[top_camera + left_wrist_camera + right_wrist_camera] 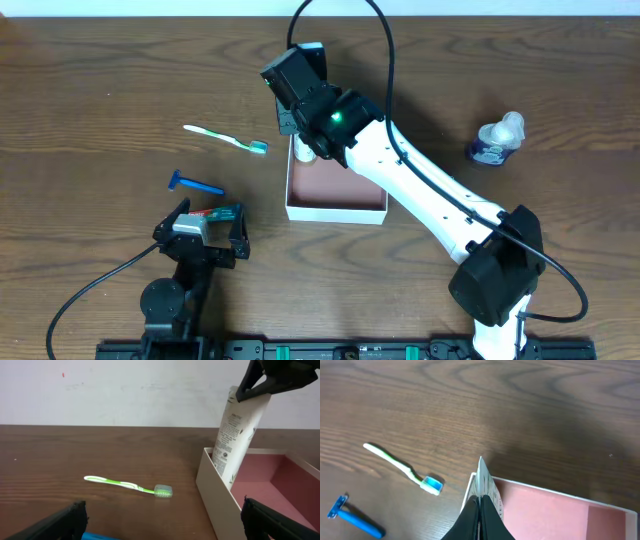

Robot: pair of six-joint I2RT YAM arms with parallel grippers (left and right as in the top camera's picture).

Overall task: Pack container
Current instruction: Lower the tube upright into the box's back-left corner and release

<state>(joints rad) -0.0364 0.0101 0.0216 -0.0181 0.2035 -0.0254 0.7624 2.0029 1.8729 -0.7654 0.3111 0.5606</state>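
Overhead: container (335, 213) sits mid-table, open face up, near square, walls parallel to the table edges. Left gripper (203, 238) stands spread.

Left wrist: tube (235, 440) stands almost upright in the container's corner, its top pinched by the right gripper (251, 391).

Right wrist: toothbrush (402, 470) and razor (355, 520) lie outside on the table.

Wooden table (90, 90); white-walled container (336, 209) with reddish floor at centre. Right arm (420, 185) reaches in from the near right, its wrist over the container's far-left corner; white object (303, 153) shows under it there. Green-and-white toothbrush (225, 137) left of the container; blue razor (196, 184) nearer, apart. Left gripper (208, 220) fingers spread, a red-and-teal item (222, 212) between them. Blue-labelled bottle (495, 141) far right, standing upright.
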